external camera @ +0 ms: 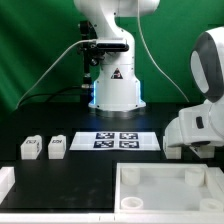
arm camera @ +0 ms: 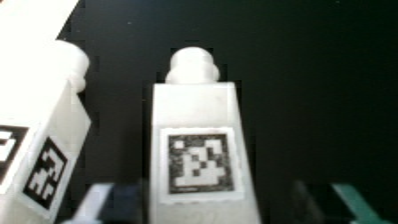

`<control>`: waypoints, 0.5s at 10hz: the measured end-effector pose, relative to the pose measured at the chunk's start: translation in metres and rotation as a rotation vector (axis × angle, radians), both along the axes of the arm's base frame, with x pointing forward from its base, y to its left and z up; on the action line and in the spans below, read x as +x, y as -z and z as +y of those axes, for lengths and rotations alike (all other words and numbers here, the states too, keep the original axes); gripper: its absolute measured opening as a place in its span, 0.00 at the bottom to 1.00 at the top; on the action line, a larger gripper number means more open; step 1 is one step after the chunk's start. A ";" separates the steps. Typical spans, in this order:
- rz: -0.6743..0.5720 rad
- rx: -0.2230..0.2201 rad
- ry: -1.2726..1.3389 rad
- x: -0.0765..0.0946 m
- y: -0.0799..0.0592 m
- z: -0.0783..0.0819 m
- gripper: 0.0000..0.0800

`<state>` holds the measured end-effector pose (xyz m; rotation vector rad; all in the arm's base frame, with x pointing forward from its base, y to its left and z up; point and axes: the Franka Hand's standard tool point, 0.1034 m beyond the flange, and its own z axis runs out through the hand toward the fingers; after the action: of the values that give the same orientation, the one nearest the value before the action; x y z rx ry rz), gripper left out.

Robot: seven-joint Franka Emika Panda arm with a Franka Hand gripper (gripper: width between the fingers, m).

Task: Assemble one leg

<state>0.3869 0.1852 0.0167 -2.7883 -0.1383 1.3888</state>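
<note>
End effector spread, fingers flanking one leg, a gap visible at one finger. A second leg lies just beside on the black bench.

White Panda arm with dark seams, a warning mark and trailing cables.

The arm is glossy white, built of rounded shells split by thin dark seams. A black camera bar crosses it above the base, which bears a triangular warning sticker and a pale blue glow at its foot. A white cable and a thin black cable run beside it. A bulky white link fills the exterior view's right. In the wrist view the gripper shows blurred fingertips, one grey and one dark teal.
</note>
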 end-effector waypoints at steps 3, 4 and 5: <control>0.000 0.000 0.000 0.000 0.000 0.000 0.36; 0.000 0.000 0.000 0.000 0.000 0.000 0.36; 0.000 0.000 0.000 0.000 0.000 0.000 0.36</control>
<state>0.3869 0.1852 0.0166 -2.7883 -0.1383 1.3889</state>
